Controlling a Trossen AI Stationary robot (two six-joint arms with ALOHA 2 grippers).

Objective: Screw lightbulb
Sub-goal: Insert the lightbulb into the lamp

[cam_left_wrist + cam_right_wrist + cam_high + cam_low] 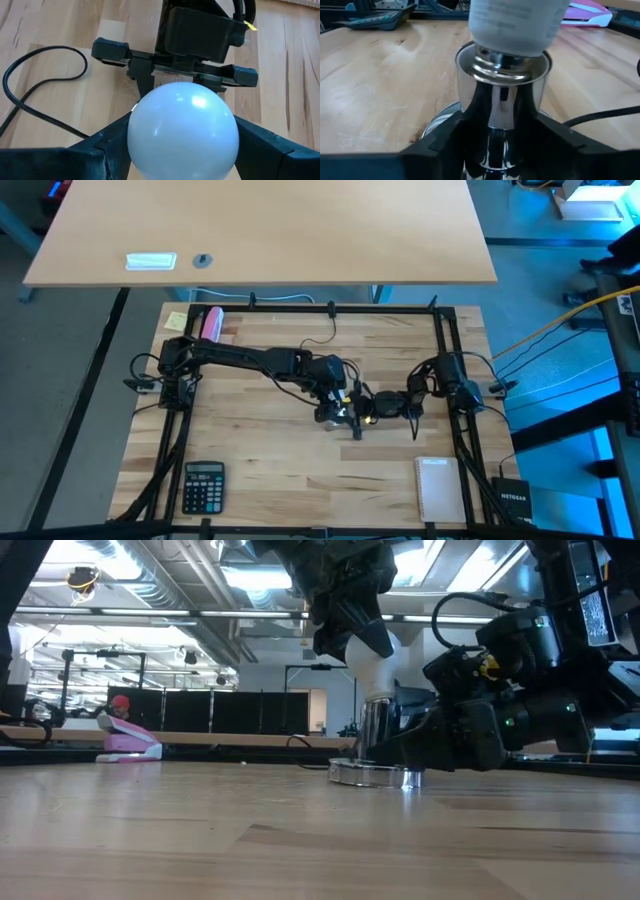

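Wood table, left end effector point(182, 150) clamps lightbulb point(182, 131) over socket point(502, 100), right end effector point(495, 145) grips socket.

Wooden table point(270, 445) (calculator point(203, 486), notebook point(440, 490))

The lightbulb point(517, 22) is cut off by the upper edge in the right wrist view, so only its lower part is seen. In the high view it is hidden under the left gripper point(335, 412). In the low view the socket's point(378, 735) far side is covered by the right gripper point(415, 755). The writing on the notebook point(440, 490) is too small to be read.
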